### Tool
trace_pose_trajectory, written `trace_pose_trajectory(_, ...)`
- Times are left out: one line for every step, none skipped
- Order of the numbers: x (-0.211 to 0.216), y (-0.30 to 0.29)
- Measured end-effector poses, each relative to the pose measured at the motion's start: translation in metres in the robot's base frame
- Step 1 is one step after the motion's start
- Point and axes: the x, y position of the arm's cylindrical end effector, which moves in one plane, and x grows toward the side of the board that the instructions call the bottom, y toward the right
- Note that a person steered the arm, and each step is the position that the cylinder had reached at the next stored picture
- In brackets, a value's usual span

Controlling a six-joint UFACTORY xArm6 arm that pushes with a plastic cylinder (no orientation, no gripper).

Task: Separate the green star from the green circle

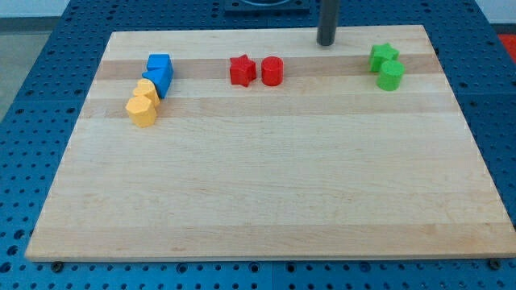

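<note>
— Right, where's my tip (326,42)?
— Near the view's top edge of the wooden board (258,185), bare rod, touching no block.
— And the greens?
— Green star (384,55) and green circle (391,76) sit touching at the view's upper right, star above, well right of the tip.
— Others?
— Red star (242,70) beside red circle (272,71); blue and yellow blocks cluster left.

Wooden bench (266,201): 2 blue blocks (159,72) touching 2 yellow blocks (143,103) at the view's left; red star (242,70) beside red cylinder (272,71).
</note>
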Motion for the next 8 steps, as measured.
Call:
trace_pose_trajectory(0.0,0.036)
trace_pose_trajectory(0.0,0.076)
trace_pose_trajectory(0.002,0.108)
trace_pose_trajectory(0.018,0.129)
trace_pose_trajectory(0.043,0.135)
trace_pose_trajectory(0.062,0.133)
trace_pose_trajectory(0.064,0.118)
trace_pose_trajectory(0.063,0.106)
